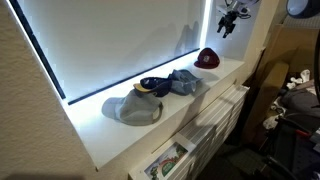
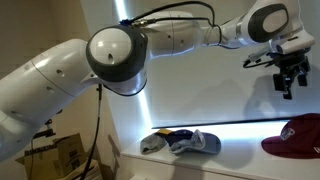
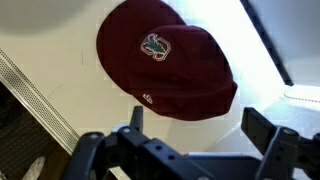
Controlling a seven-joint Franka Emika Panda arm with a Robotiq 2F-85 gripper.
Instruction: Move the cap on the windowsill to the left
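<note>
A maroon cap (image 1: 207,59) with a small crest lies on the white windowsill (image 1: 150,135) at its far end. It also shows at the right edge of an exterior view (image 2: 297,137), and in the wrist view (image 3: 165,57) it fills the upper middle. My gripper (image 1: 229,21) hangs in the air well above the cap, and shows in an exterior view (image 2: 287,78). In the wrist view its fingers (image 3: 195,125) are spread wide apart, with nothing between them.
A grey cap (image 1: 133,108) and a heap of dark blue, yellow and grey caps (image 1: 172,83) lie further along the sill; the heap also shows in an exterior view (image 2: 180,143). A white radiator (image 1: 215,115) sits below the sill. Cluttered items (image 1: 290,100) stand on the floor.
</note>
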